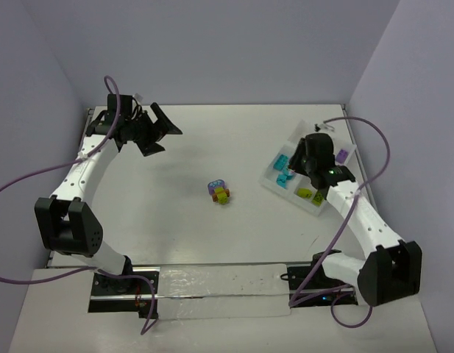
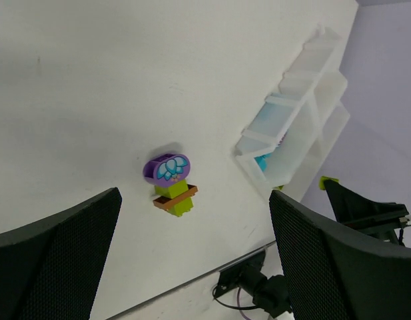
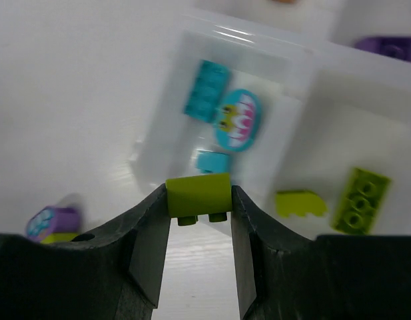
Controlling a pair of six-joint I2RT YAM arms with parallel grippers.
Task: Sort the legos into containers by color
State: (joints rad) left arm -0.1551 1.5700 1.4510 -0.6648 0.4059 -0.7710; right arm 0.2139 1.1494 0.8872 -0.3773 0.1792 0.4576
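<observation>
A clump of legos, with a purple oval plate over lime green and orange bricks, stands mid-table and shows too as the clump in the left wrist view. My left gripper hovers at the far left, open, holding nothing; its mesh-faced fingers stand wide apart. My right gripper is shut on a lime green brick above the white divided tray. One compartment holds cyan legos. The compartment to its right holds lime green pieces. A purple brick lies in a farther compartment.
The tray sits at the table's right, near the right wall. Purple cables loop beside both arms. A white strip and the arm bases line the near edge.
</observation>
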